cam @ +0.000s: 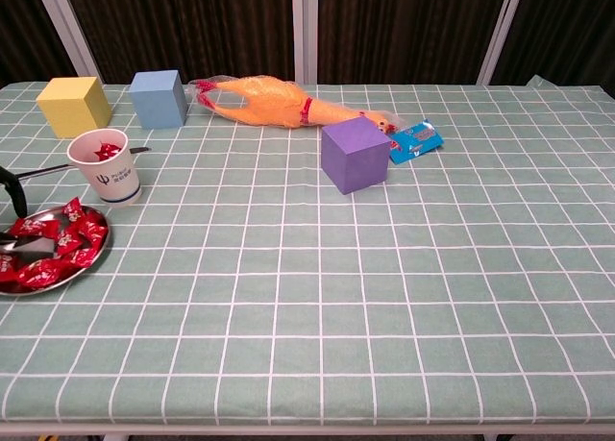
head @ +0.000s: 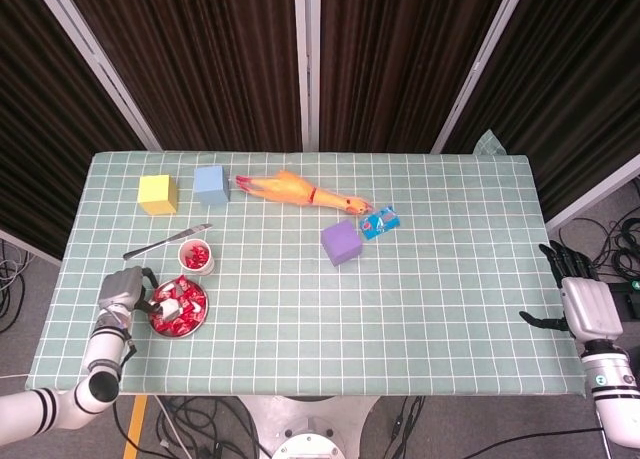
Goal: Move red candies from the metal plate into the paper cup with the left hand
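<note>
Checked table point(head: 420, 269): rubber chicken point(head: 290, 189) at far centre, purple cube point(head: 341, 242) mid. Metal plate point(head: 190, 324) of red candies point(head: 185, 309) near left, paper cup point(head: 196, 256) just behind. Left hand point(head: 122, 292) at plate's left rim, grip unclear. Right hand point(head: 580, 299) off the right edge, fingers spread, empty.

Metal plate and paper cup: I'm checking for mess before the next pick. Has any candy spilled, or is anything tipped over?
Nothing stands out. The paper cup stands upright behind the metal plate, with red candies inside both and none loose on the tablecloth. The left robot hand sits at the plate's left edge.
</note>
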`<state>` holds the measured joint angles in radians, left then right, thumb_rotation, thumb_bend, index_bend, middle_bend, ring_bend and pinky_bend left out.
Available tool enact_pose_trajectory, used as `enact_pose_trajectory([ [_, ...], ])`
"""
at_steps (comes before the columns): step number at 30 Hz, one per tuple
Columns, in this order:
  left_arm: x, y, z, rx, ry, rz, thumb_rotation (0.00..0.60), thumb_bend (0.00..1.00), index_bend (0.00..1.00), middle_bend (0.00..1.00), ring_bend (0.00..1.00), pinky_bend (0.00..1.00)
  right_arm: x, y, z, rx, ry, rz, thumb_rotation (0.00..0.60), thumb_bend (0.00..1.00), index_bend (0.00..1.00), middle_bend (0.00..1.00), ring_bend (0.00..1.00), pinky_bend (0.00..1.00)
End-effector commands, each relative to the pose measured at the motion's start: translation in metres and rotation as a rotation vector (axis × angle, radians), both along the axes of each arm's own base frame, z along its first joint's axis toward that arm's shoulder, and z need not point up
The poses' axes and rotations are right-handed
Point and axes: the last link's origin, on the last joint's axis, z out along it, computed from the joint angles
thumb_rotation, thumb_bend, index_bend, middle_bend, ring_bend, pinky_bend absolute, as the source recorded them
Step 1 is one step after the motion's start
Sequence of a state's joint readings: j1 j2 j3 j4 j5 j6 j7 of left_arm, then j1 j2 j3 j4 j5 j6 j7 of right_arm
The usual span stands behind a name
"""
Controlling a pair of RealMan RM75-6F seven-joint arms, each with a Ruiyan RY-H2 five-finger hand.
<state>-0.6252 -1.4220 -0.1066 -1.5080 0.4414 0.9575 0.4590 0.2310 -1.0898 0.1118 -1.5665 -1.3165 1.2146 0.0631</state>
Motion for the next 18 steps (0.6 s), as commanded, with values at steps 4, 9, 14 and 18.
enact_pose_trajectory([
  [4,0.008,0.004,0.002,0.026,-0.022,-0.018,0.600,0.25,0.52,1.00,1.00,1.00,0.000,0.000,0.001,-0.001,0.001,-0.001,0.514,0.00,0.00,0.00,0.00,0.00],
  [9,0.013,0.004,-0.002,0.016,-0.034,-0.023,0.600,0.25,0.52,1.00,1.00,1.00,-0.001,-0.001,0.001,0.000,0.002,-0.007,0.512,0.00,0.00,0.00,0.00,0.00],
  [14,0.013,0.001,-0.006,0.006,-0.033,-0.016,0.600,0.25,0.54,1.00,1.00,1.00,-0.003,-0.002,0.002,-0.001,0.003,-0.010,0.513,0.00,0.00,0.00,0.00,0.00],
  [18,0.014,0.002,-0.007,0.015,-0.031,-0.018,0.600,0.26,0.55,1.00,1.00,1.00,-0.004,-0.002,0.002,-0.001,0.001,-0.012,0.512,0.00,0.00,0.00,0.00,0.00],
])
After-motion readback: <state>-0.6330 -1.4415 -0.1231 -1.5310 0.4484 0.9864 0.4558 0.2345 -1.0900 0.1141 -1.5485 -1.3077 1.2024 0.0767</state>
